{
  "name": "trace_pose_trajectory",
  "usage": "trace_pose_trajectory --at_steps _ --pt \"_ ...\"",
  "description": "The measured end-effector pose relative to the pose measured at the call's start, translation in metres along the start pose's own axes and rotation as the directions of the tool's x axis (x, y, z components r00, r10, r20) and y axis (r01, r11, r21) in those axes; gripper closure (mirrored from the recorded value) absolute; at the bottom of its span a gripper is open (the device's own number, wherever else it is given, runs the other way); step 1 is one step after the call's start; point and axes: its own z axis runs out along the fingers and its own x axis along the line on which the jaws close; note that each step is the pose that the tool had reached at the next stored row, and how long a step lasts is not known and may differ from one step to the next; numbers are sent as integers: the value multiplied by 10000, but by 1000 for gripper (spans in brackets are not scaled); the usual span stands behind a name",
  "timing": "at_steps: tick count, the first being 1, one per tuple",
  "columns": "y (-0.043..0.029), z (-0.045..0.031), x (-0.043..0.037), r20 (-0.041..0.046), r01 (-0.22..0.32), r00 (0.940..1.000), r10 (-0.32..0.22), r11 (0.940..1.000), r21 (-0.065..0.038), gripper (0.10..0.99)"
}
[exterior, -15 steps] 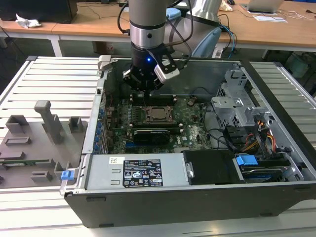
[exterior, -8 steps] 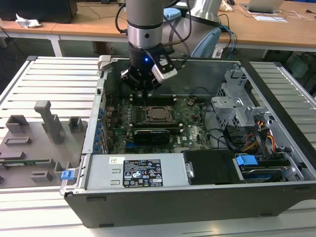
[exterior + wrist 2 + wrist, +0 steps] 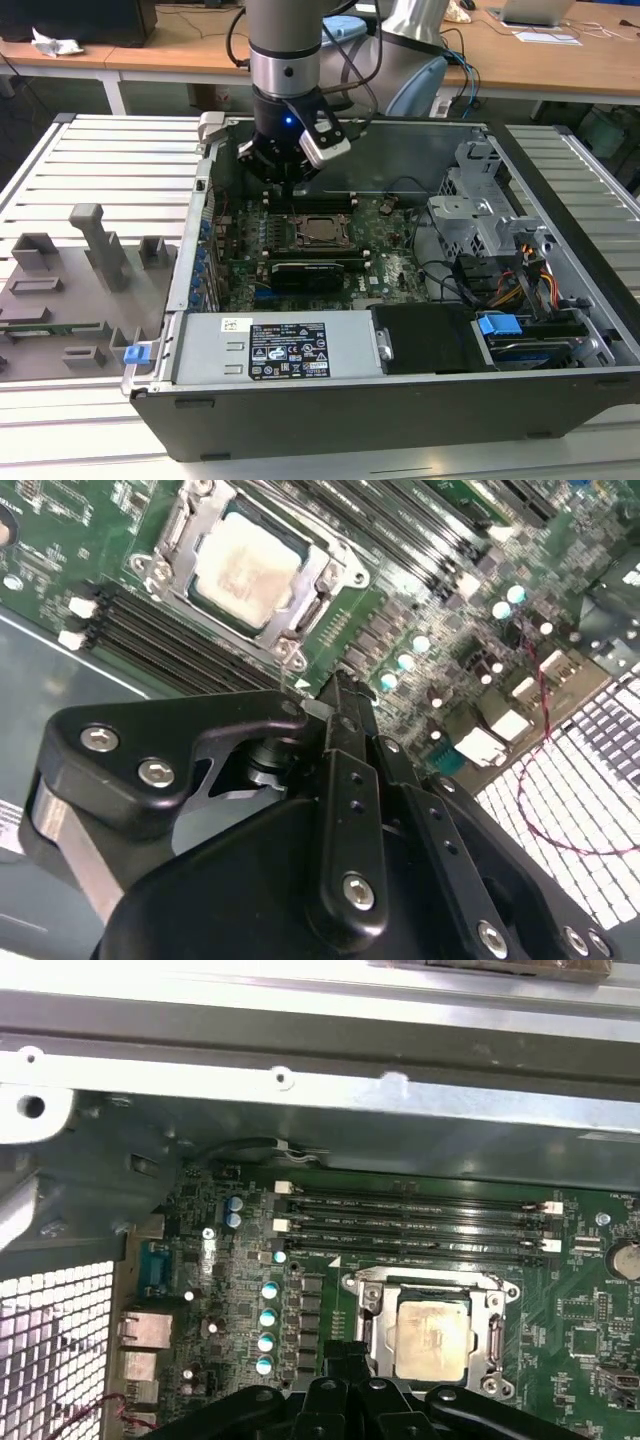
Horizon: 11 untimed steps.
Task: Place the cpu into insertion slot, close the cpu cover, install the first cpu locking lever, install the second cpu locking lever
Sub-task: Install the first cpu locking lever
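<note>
The cpu [image 3: 243, 572] is sitting in the insertion slot [image 3: 200, 598], the cpu cover [image 3: 322, 580] lying flat around it. Your 1 gripper [image 3: 338, 683] is hovering just beside the socket corner, fingers pressed together, empty. Descending off-line, you are risking scraping the motherboard [image 3: 400, 620] or jarring the cpu cover.

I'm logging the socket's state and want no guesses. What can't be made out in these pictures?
- First wrist view: the gripper covers the near edge of the cpu cover, so latching is unclear.
- Exterior view: the cpu is too small to show how it is secured.
- Second wrist view: whatever the fingers touch is hidden behind the gripper's body.
</note>
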Motion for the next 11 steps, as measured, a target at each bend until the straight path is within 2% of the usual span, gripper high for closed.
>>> trace_pose_trajectory --at_steps 2,6,11 --pt "51 8 47 2 -1 10000 1 10000 -1 980" --pt "166 36 49 2 -1 10000 1 10000 -1 980" --pt "187 39 59 1 -1 10000 1 10000 -1 980"
